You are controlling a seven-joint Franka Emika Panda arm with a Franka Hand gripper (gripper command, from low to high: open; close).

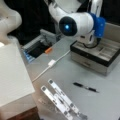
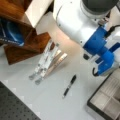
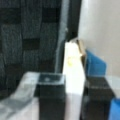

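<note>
In the wrist view my gripper (image 3: 74,100) is closed on a thing: two black fingers (image 3: 51,96) hold a white object between them. They face a dark woven backdrop and a pale wall, not the table. In both front views the white arm with its blue wrist mount (image 1: 99,25) (image 2: 100,47) hangs over a compartmented drawer tray (image 1: 105,53) (image 2: 106,101). The fingertips themselves are not visible there. A black pen (image 1: 85,87) (image 2: 69,86) lies on the grey table, well apart from the gripper.
A folding metal stand (image 1: 60,100) (image 2: 47,62) lies near the pen. A white cable with an adapter (image 1: 51,62) and a small orange object (image 1: 48,50) lie further back. A white box (image 1: 12,75) and a wooden shelf (image 2: 20,37) flank the table.
</note>
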